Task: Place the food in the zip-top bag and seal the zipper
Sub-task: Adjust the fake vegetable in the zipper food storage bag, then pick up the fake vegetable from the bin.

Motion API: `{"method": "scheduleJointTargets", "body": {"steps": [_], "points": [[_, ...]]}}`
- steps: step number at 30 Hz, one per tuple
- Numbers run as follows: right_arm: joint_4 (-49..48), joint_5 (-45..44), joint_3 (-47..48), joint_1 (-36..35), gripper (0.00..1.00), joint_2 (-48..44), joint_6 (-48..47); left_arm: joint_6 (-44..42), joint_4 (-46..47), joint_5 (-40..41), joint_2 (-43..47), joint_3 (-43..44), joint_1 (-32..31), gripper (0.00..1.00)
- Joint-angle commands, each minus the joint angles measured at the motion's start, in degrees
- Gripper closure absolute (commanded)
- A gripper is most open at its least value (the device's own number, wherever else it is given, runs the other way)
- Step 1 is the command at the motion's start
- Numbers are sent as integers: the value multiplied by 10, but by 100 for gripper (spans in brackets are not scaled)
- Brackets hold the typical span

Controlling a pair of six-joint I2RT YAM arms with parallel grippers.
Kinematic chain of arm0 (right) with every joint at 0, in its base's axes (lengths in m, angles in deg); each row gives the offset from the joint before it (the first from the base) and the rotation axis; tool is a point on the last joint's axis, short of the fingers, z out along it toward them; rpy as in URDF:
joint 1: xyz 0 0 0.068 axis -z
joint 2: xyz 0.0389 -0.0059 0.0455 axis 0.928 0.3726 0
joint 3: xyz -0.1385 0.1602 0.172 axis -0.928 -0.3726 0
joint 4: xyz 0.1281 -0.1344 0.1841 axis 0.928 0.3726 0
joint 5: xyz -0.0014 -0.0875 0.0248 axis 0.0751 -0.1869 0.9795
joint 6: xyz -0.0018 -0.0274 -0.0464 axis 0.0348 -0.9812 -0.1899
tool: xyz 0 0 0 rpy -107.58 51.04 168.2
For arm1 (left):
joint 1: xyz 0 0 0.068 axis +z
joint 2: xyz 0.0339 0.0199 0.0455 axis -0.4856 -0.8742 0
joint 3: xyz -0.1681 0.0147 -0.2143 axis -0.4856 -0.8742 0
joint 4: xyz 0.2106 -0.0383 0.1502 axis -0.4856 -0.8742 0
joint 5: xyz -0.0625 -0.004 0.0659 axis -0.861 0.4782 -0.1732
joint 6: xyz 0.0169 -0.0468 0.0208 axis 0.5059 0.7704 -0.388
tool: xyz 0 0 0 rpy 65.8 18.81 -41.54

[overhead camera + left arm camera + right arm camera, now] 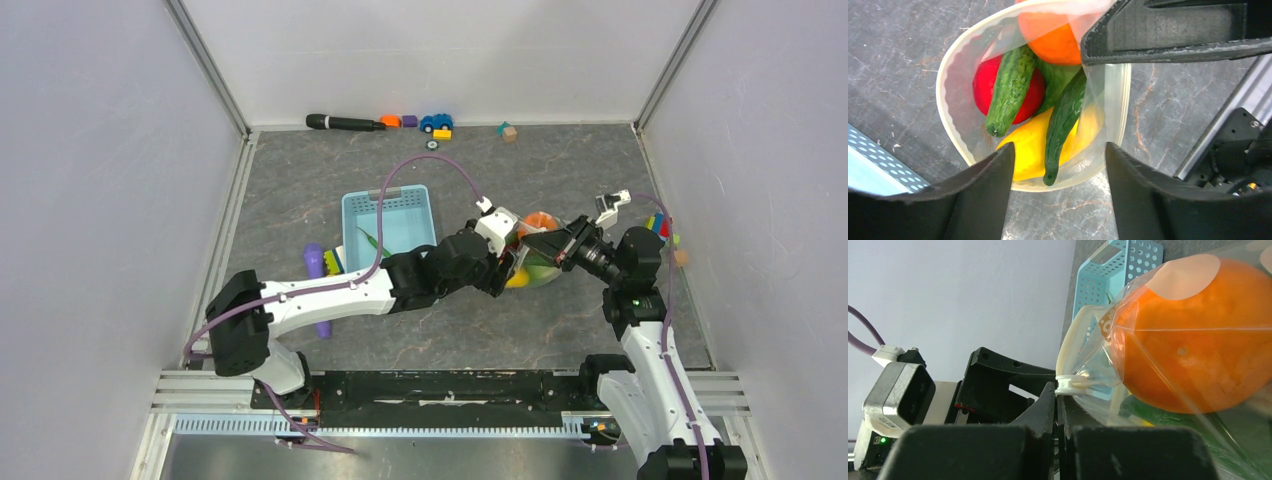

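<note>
The zip-top bag stands mouth-open right of centre, holding the food: a red round piece, an orange piece, a yellow piece and two green cucumbers. Its zipper forms the pale rim of the open mouth. My left gripper is open and empty, its jaws straddling the near rim just above the mouth; in the top view it is at the bag's left side. My right gripper is shut on the bag's rim beside the white slider, at the bag's right side.
The light-blue basket stands left of the bag with a long, thin green pepper inside. A purple rod lies left of the basket. A black microphone and small toys line the back wall.
</note>
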Motion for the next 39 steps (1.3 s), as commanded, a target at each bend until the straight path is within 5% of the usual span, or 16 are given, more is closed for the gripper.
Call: {"method": "scheduleJointTargets", "body": {"steps": [1, 2, 9, 15, 26, 39], "points": [[-44, 24, 5, -2, 100, 1, -10, -19, -54, -40, 48, 29, 1, 18], [-48, 27, 6, -2, 100, 4, -11, -16, -56, -42, 61, 27, 1, 1], [-60, 48, 10, -2, 100, 17, -68, 58, -142, 27, 144, 31, 29, 0], [4, 61, 39, -2, 100, 39, -169, 188, -238, 41, 183, 1, 167, 0], [43, 61, 58, -2, 100, 75, -239, 372, -256, 129, 115, -55, 312, 0], [94, 42, 73, 20, 100, 80, -296, 451, -272, 99, -69, -23, 371, 25]]}}
